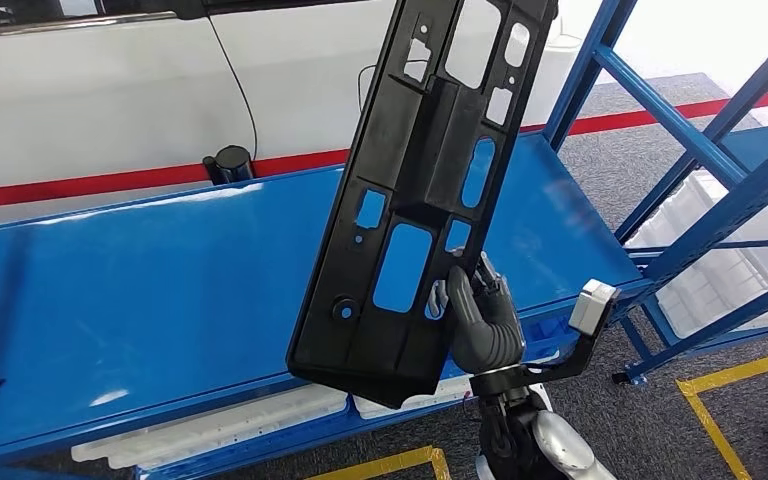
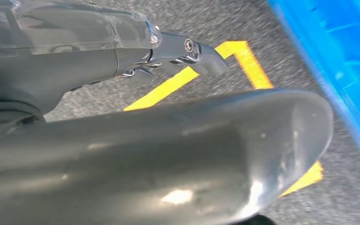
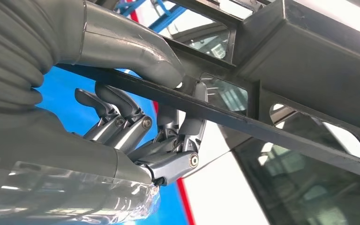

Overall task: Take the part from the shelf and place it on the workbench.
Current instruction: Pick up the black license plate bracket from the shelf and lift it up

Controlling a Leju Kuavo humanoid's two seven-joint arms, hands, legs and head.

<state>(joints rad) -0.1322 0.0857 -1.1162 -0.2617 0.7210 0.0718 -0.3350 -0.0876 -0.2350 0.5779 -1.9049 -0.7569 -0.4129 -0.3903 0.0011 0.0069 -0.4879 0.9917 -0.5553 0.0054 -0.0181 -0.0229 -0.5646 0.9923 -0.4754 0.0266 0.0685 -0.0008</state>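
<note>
Black part point(image 1: 425, 180) in right hand's point(image 1: 482, 318) grip above blue shelf point(image 1: 160, 290); grey carpet point(image 1: 610, 160), left hand's point(image 2: 159, 51) grasp unclear.

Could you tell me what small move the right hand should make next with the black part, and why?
Probably lower and level it toward the blue surface. The right hand grips the black panel by its right long edge near the lower end, tilted steeply, raised clear of that surface.
</note>
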